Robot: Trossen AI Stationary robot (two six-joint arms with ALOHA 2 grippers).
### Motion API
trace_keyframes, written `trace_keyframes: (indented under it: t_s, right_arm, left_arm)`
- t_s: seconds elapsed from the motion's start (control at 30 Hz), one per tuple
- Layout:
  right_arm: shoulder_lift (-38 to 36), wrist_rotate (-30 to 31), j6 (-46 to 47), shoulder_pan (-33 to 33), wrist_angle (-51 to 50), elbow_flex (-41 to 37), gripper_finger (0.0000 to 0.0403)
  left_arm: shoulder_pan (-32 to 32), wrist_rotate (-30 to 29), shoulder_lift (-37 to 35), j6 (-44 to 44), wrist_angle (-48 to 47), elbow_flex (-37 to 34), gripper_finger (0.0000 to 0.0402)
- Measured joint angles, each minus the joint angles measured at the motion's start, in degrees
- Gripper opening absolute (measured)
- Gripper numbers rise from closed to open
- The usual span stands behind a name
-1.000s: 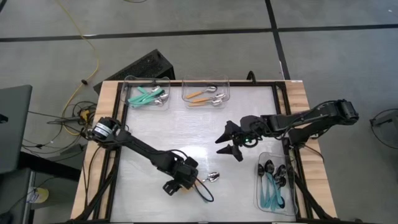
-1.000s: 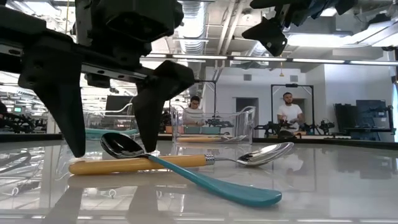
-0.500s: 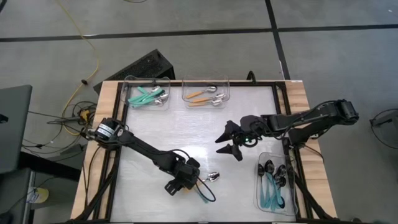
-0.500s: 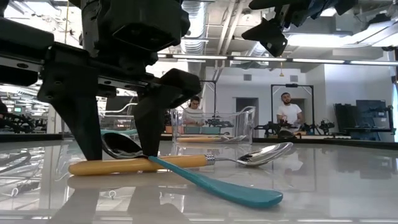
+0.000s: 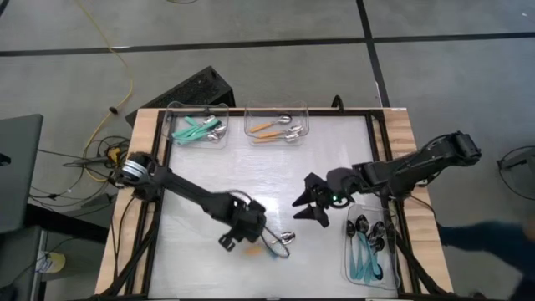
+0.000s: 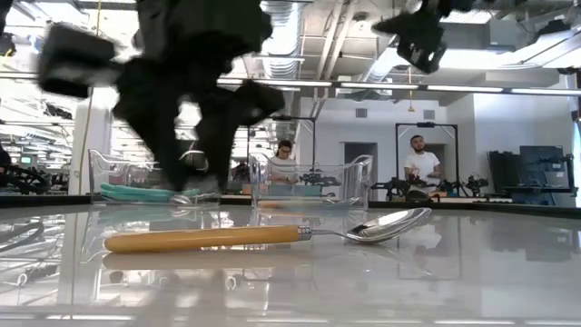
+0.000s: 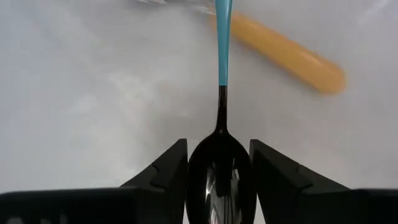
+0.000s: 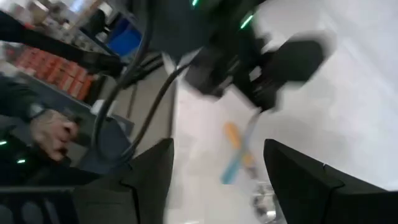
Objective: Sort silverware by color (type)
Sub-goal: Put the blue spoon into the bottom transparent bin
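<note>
My left gripper (image 5: 236,237) hangs over the table's near middle, shut on a spoon with a black bowl and a teal handle (image 7: 223,43). In the low view this gripper (image 6: 186,118) is a blur above the table. An orange-handled spoon (image 6: 204,239) with a silver bowl lies flat on the table just below it. My right gripper (image 5: 308,207) hovers open to the right of it, fingers spread and holding nothing. My left gripper pinches the spoon's black bowl (image 7: 221,180) between its two fingers, one on each side edge. The fingers slant steeply down from above and lie along the spoon. The teal handle (image 8: 231,169) sticks out beyond the fingertips and hangs clear of the table.
A clear bin with teal-handled spoons (image 5: 196,125) and one with orange-handled spoons (image 5: 277,124) stand at the far edge. A third bin (image 5: 368,247) with black-bowled teal spoons sits near the right edge. People stand in the room beyond the table (image 6: 420,168).
My left gripper has shut on the black bowl and risen. The teal-handled spoon, which lay across the orange-handled one, is lifted clear, while the orange-handled spoon stays put. My right gripper has gone toward the table's near edge and rolled, still open.
</note>
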Motion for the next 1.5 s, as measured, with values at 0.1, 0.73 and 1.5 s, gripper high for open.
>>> trace_keyframes:
  t_s: [0.1,0.73,1.5]
  right_arm:
    - [0.0,2.9,3.9,4.0,2.1,0.0,0.0274]
    - [8.8,26.9,36.4,12.6,6.4,0.3,0.0274]
    - [17.8,24.5,34.9,9.8,5.3,7.8,0.0022]
  left_arm:
    - [1.6,-1.2,-4.6,0.1,-0.1,0.0,0.0126]
    - [2.6,-21.1,-15.9,-2.8,0.9,0.1,0.0126]
    - [2.4,-20.2,-16.0,-3.3,0.2,0.1,0.0126]
